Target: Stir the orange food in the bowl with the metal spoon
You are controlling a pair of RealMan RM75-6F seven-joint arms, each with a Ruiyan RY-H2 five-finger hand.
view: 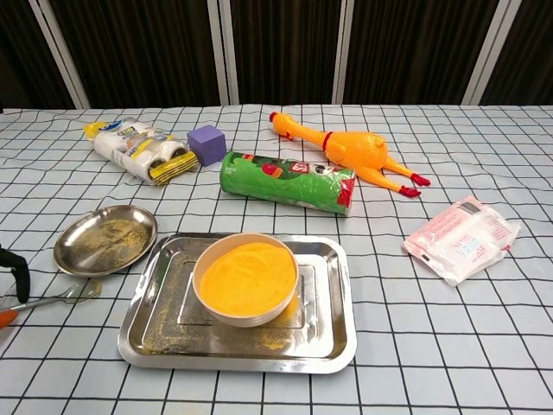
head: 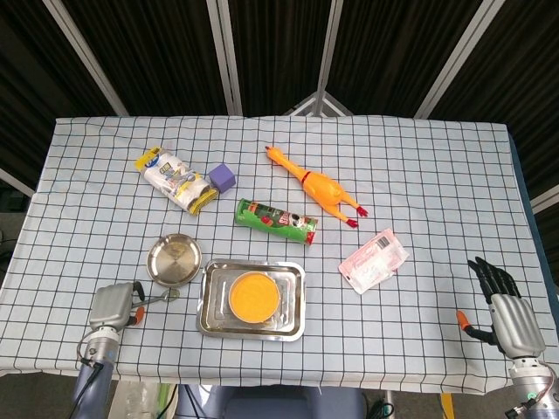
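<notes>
A white bowl [head: 254, 296] [view: 246, 277] of orange food stands in a steel tray [head: 210, 327] [view: 333, 346] near the table's front. Left of the tray lies the metal spoon [head: 162, 298] [view: 62, 299], flat on the cloth, with its bowl end beside the small steel dish. My left hand [head: 113, 307] [view: 12, 275] is at the spoon's handle end. A dark finger is above the handle and an orange-tipped one below it, spread apart and not closed on it. My right hand [head: 502, 307] hovers at the front right edge with its fingers spread, holding nothing.
A small steel dish [head: 174, 259] [view: 105, 238] lies just behind the spoon. Further back are a green can [head: 276, 219], a rubber chicken [head: 314, 185], a purple cube [head: 223, 177], a yellow-white packet [head: 175, 179] and a pink packet [head: 374, 259].
</notes>
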